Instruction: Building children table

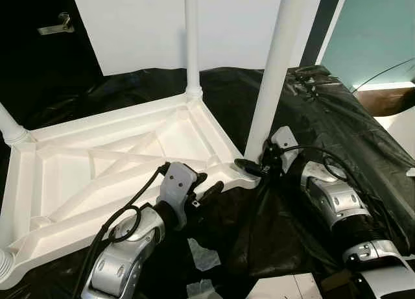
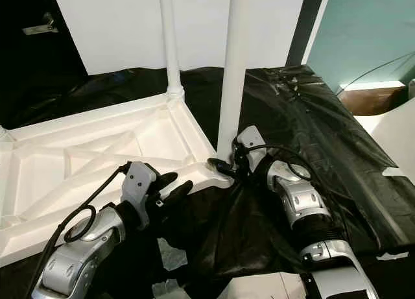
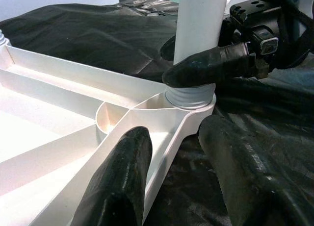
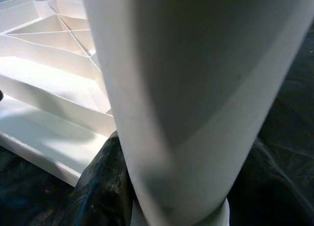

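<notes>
The white plastic table top (image 1: 117, 163) lies upside down on black sheeting. A white leg (image 1: 272, 72) stands upright in its near right corner socket (image 3: 189, 96). My right gripper (image 1: 249, 166) is shut on that leg just above the socket, and one black finger (image 3: 211, 64) wraps its base. The same leg (image 4: 196, 88) shows close up in the right wrist view. My left gripper (image 1: 207, 185) is open at the table's near edge, left of that corner. Its fingers (image 3: 122, 182) stand on either side of the rim without touching it.
Another leg (image 1: 192, 39) stands in the far corner, and more legs sit at the left corners (image 1: 10, 127). Crumpled black sheeting (image 1: 337, 117) covers the work table. A white wall panel (image 1: 142, 26) is behind. Paper scraps (image 1: 204, 257) and a white box (image 1: 285, 287) lie in front.
</notes>
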Tool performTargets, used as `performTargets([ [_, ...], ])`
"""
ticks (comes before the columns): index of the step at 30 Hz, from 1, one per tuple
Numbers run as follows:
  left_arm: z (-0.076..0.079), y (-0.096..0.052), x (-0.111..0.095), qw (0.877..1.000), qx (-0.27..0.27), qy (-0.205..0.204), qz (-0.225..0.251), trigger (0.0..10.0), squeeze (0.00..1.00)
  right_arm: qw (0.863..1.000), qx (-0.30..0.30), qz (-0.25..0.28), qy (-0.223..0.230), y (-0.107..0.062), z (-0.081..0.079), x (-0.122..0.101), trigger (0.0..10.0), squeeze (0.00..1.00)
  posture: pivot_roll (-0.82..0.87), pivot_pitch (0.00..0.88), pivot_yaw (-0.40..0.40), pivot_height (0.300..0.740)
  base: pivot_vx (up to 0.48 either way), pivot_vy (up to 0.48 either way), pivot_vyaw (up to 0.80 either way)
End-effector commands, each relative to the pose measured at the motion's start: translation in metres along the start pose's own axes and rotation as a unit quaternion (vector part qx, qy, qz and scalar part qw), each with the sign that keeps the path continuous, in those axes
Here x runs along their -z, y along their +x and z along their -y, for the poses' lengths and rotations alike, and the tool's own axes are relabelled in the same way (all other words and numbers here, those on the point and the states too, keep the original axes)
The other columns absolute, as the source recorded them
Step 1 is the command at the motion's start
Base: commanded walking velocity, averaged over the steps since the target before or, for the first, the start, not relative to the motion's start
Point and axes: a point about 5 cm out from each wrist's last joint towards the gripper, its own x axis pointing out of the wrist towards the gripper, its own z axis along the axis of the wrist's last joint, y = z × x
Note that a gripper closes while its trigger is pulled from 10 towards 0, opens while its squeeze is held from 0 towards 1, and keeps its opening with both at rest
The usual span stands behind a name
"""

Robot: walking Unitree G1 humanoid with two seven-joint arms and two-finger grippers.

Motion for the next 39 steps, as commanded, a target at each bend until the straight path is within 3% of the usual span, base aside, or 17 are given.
performTargets([
  [1,0.001,-0.001,-0.003,1.000,0.002,0.001,0.005,10.0,0.00,1.000,0.012,-0.017,0.015,0.002,-0.008,0.010,10.0,0.00,0.10,0.000,-0.010,0.740,0.000,0.000,0.00],
  [2,0.002,-0.001,-0.003,1.000,0.003,0.000,0.004,10.0,0.00,0.997,0.063,-0.017,0.040,0.004,-0.013,0.015,10.0,0.00,0.09,0.007,-0.007,0.740,0.000,0.000,0.00],
  [9,0.002,-0.001,-0.003,1.000,0.004,-0.001,0.004,10.0,0.00,0.991,0.118,-0.018,0.067,0.004,-0.017,0.019,10.0,0.00,0.09,0.007,-0.007,0.740,0.000,0.000,0.00],
  [11,0.002,-0.001,-0.003,1.000,0.004,-0.003,0.003,10.0,0.00,0.975,0.196,-0.018,0.104,0.005,-0.021,0.025,10.0,0.00,0.09,0.015,-0.007,0.740,0.000,0.000,0.00],
  [13,0.002,-0.001,-0.003,1.000,0.004,-0.003,0.003,10.0,0.00,0.975,0.196,-0.018,0.104,0.005,-0.021,0.025,10.0,0.00,0.09,0.015,-0.007,0.740,0.000,0.000,0.00],
  [14,0.002,-0.001,-0.003,1.000,0.005,-0.004,0.004,10.0,0.00,0.966,0.228,-0.016,0.122,0.007,-0.026,0.027,10.0,0.00,0.09,0.019,-0.007,0.740,0.000,0.000,0.00],
  [16,0.002,-0.001,-0.003,1.000,0.005,-0.004,0.004,10.0,0.00,0.966,0.228,-0.016,0.122,0.007,-0.026,0.027,10.0,0.00,0.09,0.019,-0.007,0.740,0.000,0.000,0.00],
  [18,0.004,-0.001,-0.002,1.000,0.007,-0.006,0.004,10.0,0.00,0.953,0.261,-0.014,0.155,0.011,-0.040,0.029,10.0,0.00,0.09,0.024,-0.009,0.740,0.000,0.000,0.00],
  [20,0.005,-0.001,-0.002,1.000,0.008,-0.008,0.004,10.0,0.00,0.949,0.266,-0.014,0.168,0.015,-0.049,0.028,10.0,0.00,0.09,0.025,-0.010,0.740,0.000,0.000,0.00],
  [30,0.006,0.000,-0.002,1.000,0.007,-0.009,0.004,10.0,0.00,0.948,0.274,-0.013,0.161,0.013,-0.052,0.022,10.0,0.00,0.08,0.026,-0.015,0.740,0.000,0.000,0.00],
  [31,0.006,0.000,-0.002,1.000,0.008,-0.010,0.005,10.0,0.00,0.948,0.276,-0.012,0.160,0.013,-0.053,0.022,10.0,0.40,0.08,0.026,-0.015,0.740,0.000,0.000,0.00],
  [32,0.006,0.000,-0.002,1.000,0.008,-0.011,0.005,10.0,0.00,0.948,0.275,-0.009,0.160,0.012,-0.053,0.021,10.0,1.00,0.08,0.026,-0.015,0.740,0.000,0.000,0.00],
  [37,0.007,0.001,-0.002,1.000,0.012,-0.013,0.006,10.0,0.00,0.949,0.274,0.007,0.155,0.010,-0.053,0.013,10.0,1.00,0.08,0.026,-0.015,0.740,0.000,0.000,0.00],
  [39,0.008,0.001,-0.001,1.000,0.015,-0.012,0.005,10.0,0.00,0.960,0.241,0.031,0.139,0.002,-0.047,0.007,10.0,1.00,0.07,0.025,-0.010,0.740,0.000,0.000,0.00],
])
